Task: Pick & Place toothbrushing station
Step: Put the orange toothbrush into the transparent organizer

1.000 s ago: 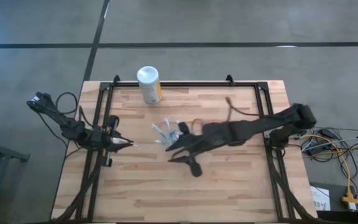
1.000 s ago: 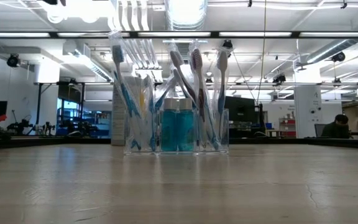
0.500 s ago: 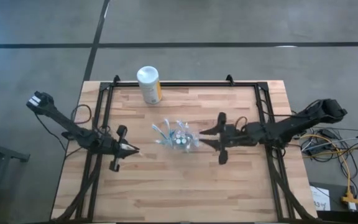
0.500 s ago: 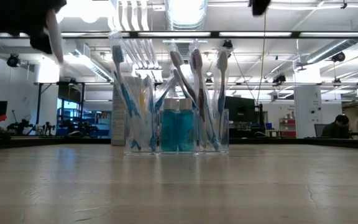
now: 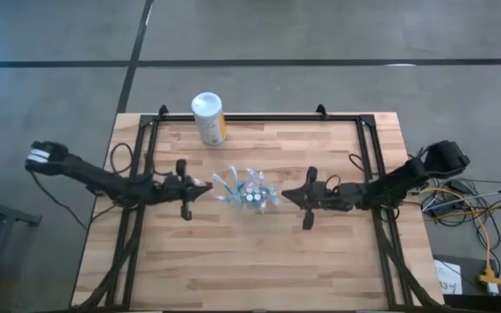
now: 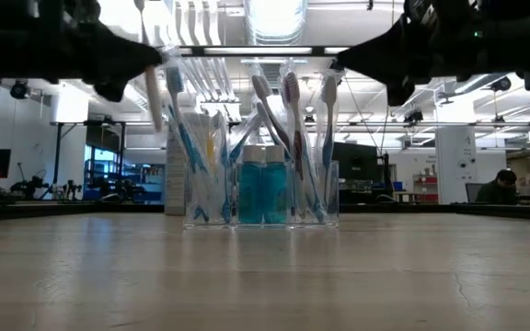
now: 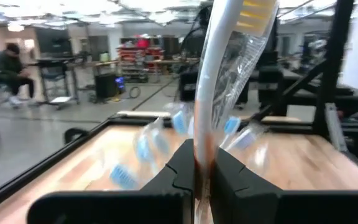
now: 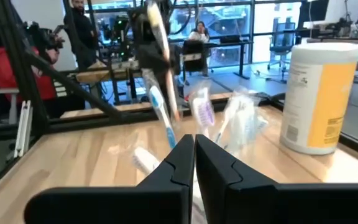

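1. The clear cup (image 5: pixel 249 193) full of toothbrushes stands upright in the middle of the surface (image 5: pixel 259 261), with the white canister (image 5: pixel 208 118) well behind it.
2. The left gripper (image 5: pixel 200 186) is just beside the cup. It is clenched on one white toothbrush (image 7: pixel 219 74), which points up.
3. The cup lies straight ahead of that toothbrush, but the right arm looks nearer.
4. The right gripper (image 5: pixel 290 195) waits near the cup's other side, clenched on nothing.
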Controlling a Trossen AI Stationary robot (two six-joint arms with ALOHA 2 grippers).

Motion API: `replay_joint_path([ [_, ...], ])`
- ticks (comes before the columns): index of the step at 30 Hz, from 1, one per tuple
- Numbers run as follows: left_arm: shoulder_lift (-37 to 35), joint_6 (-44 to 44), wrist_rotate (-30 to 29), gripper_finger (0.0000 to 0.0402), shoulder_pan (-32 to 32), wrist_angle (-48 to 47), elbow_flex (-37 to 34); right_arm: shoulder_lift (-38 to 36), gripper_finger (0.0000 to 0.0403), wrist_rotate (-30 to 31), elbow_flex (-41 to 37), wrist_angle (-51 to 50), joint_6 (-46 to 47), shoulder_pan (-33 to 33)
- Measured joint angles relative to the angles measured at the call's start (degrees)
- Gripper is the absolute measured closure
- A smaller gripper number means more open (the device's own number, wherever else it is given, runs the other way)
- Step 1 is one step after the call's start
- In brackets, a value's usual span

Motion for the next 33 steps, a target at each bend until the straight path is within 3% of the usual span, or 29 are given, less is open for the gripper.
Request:
replay_joint_path([
  [5,5.78,-1.96,5.78,0.0383,5.68,0.97,4.09,2.32,0.039,-0.04,1.13,1.99,-3.77,-0.04],
  [9,11.79,-2.32,9.0,0.0383,6.34,3.88,6.84,2.6,0.039,-0.09,2.34,1.21,-5.77,-0.02],
  [20,29.47,-4.22,7.08,0.0383,6.25,17.62,9.81,2.45,0.039,-0.11,2.54,0.41,-5.56,0.0],
  [33,39.41,-3.34,4.72,0.0383,6.25,21.22,12.26,2.5,0.039,-0.11,2.54,0.37,-4.31,0.0],
])
